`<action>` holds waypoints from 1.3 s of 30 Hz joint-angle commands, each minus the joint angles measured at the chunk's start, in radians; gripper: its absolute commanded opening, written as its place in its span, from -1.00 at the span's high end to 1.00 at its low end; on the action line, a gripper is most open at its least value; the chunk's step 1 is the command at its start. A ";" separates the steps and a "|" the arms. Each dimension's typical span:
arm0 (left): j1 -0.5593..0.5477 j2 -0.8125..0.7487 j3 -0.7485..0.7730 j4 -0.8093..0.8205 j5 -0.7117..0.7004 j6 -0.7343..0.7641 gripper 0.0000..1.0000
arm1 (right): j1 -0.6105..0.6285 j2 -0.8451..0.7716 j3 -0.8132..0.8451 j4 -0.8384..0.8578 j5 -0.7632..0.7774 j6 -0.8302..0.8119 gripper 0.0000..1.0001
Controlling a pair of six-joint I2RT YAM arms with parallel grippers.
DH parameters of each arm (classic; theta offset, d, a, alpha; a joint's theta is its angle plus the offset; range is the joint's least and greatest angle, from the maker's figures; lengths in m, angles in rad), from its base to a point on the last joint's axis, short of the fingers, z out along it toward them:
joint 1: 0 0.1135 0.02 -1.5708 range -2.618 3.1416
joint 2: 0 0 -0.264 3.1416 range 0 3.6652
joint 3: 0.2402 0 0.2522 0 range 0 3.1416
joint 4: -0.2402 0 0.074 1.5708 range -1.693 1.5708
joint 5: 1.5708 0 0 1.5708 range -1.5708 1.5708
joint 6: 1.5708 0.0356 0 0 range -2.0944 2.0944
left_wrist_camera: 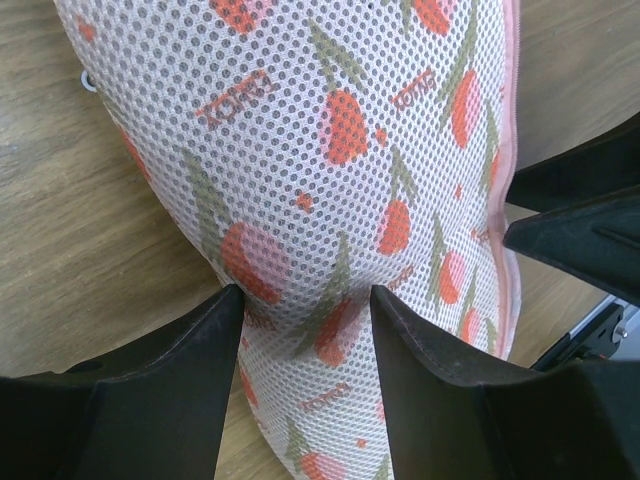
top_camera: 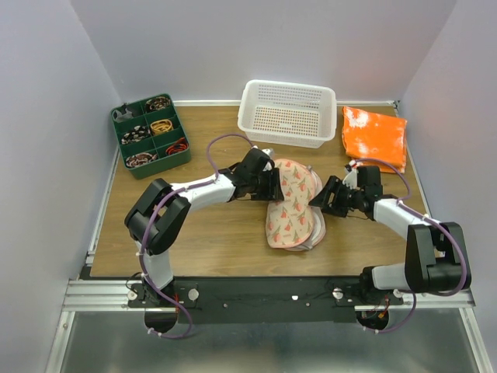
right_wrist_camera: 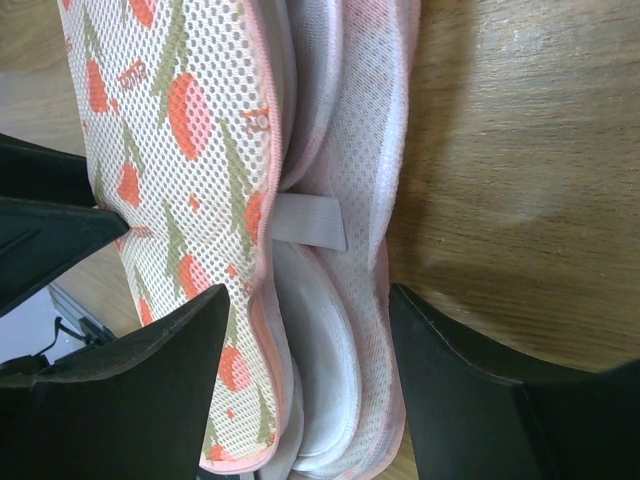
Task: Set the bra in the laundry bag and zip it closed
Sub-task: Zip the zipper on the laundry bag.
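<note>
The laundry bag point(top_camera: 293, 206), pale pink mesh with a red-and-green fruit print, lies mid-table with its narrow end toward me. My left gripper point(top_camera: 272, 185) is shut on its far left lobe, with printed mesh point(left_wrist_camera: 340, 150) filling the gap between both fingers. My right gripper point(top_camera: 320, 198) grips the bag's right rim point(right_wrist_camera: 255, 260), one finger on the printed top flap and the other at the lower edge. That rim gapes. Inside, the bra's grey-brown band point(right_wrist_camera: 310, 220) and a pale cup point(right_wrist_camera: 330, 370) show between the two halves.
A white perforated basket point(top_camera: 283, 140) stands at the back centre. An orange-and-white folded cloth point(top_camera: 374, 136) lies at the back right, and a green compartment tray point(top_camera: 161, 165) of small items at the back left. Grey walls close in three sides.
</note>
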 commanded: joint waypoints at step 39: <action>-0.069 0.000 0.111 -0.172 -0.142 -0.004 -0.22 | 0.103 -0.079 0.118 -0.196 0.403 0.004 0.99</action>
